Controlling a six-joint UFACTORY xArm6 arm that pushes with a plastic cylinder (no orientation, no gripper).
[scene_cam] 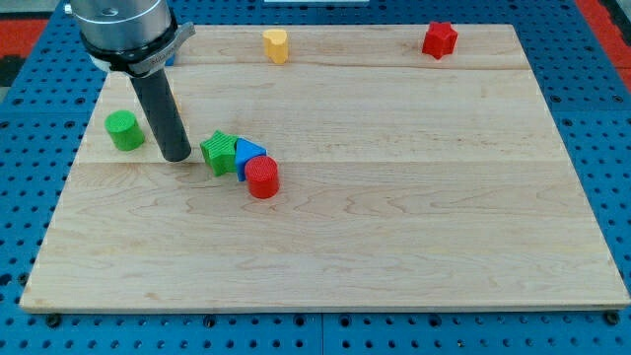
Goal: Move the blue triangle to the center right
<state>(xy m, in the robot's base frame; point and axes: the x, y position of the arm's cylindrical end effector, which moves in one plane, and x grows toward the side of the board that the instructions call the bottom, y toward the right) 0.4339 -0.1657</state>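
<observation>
At the view's left a green cylinder (123,130) stands on the wooden surface (394,227). Just right of it, my tip (177,155) rests on the wood – this rod carries no claw, so there is nothing to open or close. Next comes a green star-shaped block (218,152), near the tip but apart, touching the blue triangle (247,154), left of centre. A red cylinder (262,178) presses against its lower right. Along the top edge sit a yellow block (276,45) and – further right – a red star-shaped block (440,39).
</observation>
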